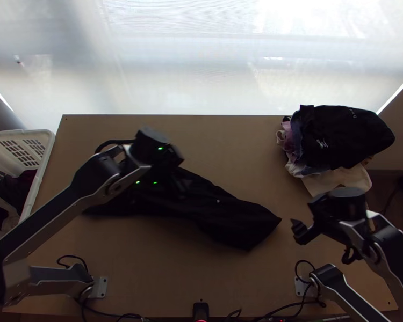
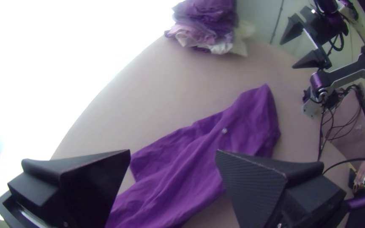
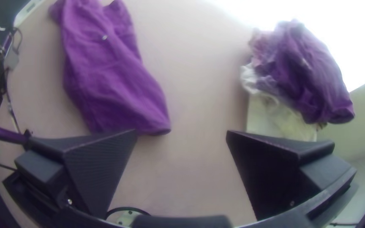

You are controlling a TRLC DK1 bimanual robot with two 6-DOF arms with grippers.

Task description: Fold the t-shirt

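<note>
Left arm point(image 1: 54, 216) bent, left claw point(image 1: 168, 155) spread wide; right arm point(image 1: 399, 248) bent too, right claw point(image 1: 303, 217) also spread.

Two arms point(image 1: 56, 206) are standing at seven and five o'clock, one basket point(image 1: 47, 153) at nine, one clothes pile point(image 1: 344, 137) near three; one shirt point(image 1: 231, 214) is lying on one table point(image 1: 217, 155) in the top view.

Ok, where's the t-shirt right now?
In the top view, the dark t-shirt lies bunched across the middle of the table, partly beneath the left arm and left of the right arm.
</note>
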